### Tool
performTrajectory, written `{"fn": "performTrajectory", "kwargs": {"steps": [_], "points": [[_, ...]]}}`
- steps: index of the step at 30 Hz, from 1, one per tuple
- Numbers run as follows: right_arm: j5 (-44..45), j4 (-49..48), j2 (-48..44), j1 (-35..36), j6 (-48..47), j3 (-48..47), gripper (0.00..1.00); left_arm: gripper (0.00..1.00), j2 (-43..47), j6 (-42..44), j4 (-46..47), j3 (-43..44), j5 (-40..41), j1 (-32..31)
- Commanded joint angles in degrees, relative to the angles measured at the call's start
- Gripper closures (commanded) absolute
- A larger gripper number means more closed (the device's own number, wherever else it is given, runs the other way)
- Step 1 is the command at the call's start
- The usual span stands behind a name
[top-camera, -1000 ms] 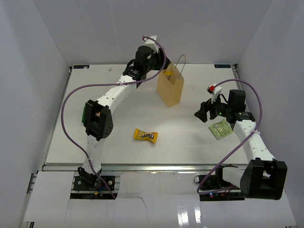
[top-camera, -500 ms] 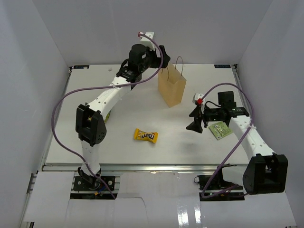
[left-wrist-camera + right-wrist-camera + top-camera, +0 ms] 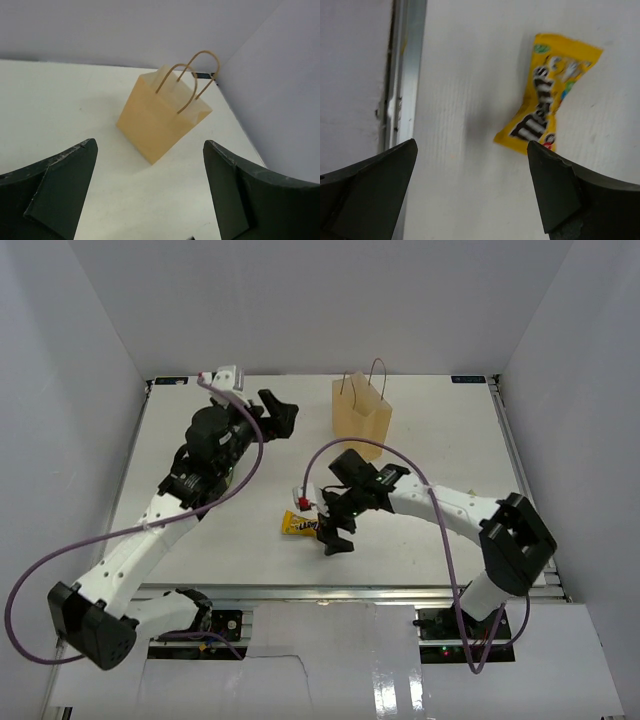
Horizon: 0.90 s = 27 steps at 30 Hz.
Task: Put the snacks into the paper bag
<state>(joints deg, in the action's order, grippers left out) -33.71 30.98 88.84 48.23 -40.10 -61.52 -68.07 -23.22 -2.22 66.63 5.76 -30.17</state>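
Top external view: a white table [image 3: 450, 435] boxed in by pale walls [image 3: 90, 360] on the left, back and right; a metal rail [image 3: 350, 592] runs along its near edge.

The paper bag [image 3: 362, 422] stands upright toward the back, a little right of centre, mouth open, both loop handles [image 3: 192, 80] raised; bare tabletop shows on all its sides, and it stands apart from the back wall.

The left gripper [image 3: 281, 415] hangs to the left of the bag, well apart from it, pointing toward it; its jaws are spread wide with nothing between them; through the left wrist camera the bag sits framed in the gap, with open white surface in front of it.

A yellow packet [image 3: 550, 97] with brown lettering lies flat near the front of the table, close to the rail; the right gripper [image 3: 329, 530] is low over it, jaws spread wide and holding nothing; through the right wrist camera the packet lies toward one finger's side rather than centred in the gap, and whether that finger touches it cannot be told; bare table separates packet and rail.
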Motion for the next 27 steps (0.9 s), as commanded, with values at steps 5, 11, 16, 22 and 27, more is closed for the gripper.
{"fn": "performTrajectory", "kwargs": {"steps": [5, 11, 16, 22, 27], "points": [[8.05, -11.21, 14.86, 2.83, 8.11, -14.59, 0.04, 0.03, 17.52, -6.83, -10.6, -10.2, 12.34, 0.55], [9.28, -8.4, 21.28, 4.77, 5.56, -19.16, 0.13, 0.03, 22.81, -8.86, -14.65, -12.84, 14.89, 0.55], [15.42, -6.72, 24.28, 5.91, 5.82, -21.1, 0.22, 0.03, 23.16, -8.94, -14.57, -13.02, 15.69, 0.55], [19.12, -6.81, 25.07, 6.0, 4.42, -20.84, 0.45, 0.03, 20.97, -8.42, -13.69, -12.23, 14.63, 0.55], [19.21, -6.2, 24.54, 6.0, 3.1, -19.43, 0.64, 0.02, 20.7, -8.33, -12.81, -12.4, 14.54, 0.55]]}}
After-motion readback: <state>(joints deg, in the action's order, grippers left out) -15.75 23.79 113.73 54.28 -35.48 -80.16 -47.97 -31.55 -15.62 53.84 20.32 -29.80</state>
